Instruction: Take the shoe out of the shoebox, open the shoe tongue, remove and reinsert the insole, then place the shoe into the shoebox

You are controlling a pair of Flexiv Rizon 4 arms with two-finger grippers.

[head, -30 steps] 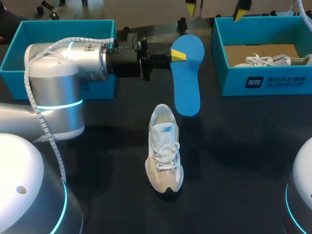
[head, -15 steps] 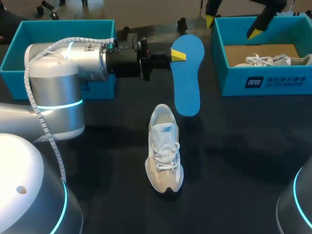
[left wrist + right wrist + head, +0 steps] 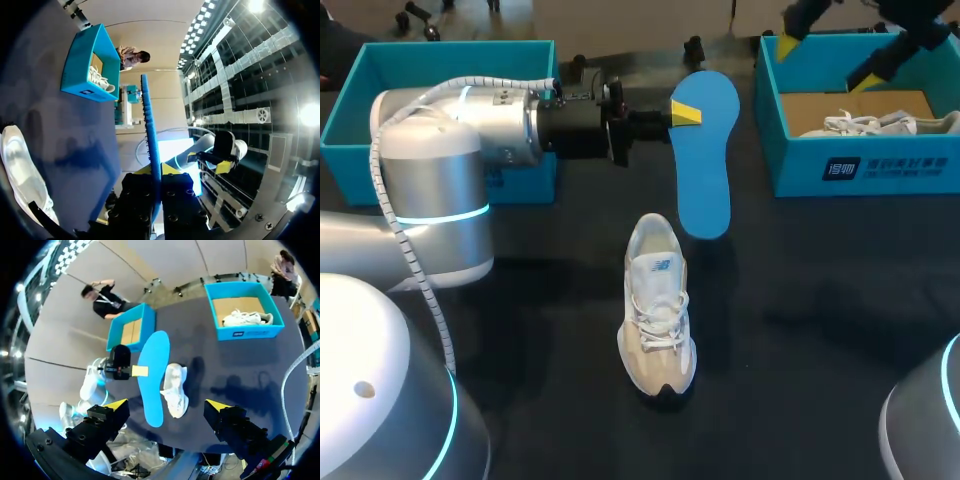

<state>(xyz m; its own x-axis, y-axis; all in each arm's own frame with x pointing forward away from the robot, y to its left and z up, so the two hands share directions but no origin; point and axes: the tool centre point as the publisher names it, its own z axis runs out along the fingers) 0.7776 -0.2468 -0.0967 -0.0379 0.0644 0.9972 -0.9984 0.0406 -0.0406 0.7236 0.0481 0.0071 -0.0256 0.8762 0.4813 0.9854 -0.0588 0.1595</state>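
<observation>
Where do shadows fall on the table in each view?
Head view: a soft shadow lies on the table right of the shoe. Left wrist view: dark patches fall between the shoe and the right-hand shoebox. Right wrist view: shadows lie beside the shoe, toward that shoebox.

The blue insole is seen edge-on, clamped from both sides between the yellow-tipped fingers of the left gripper and pointing straight ahead of it. A pale shoe is laid on the dark table beside the gripper. Farther ahead a blue shoebox is set, a second white shoe lying inside. The right gripper is seen on the insole's other side, fingers spread.
</observation>
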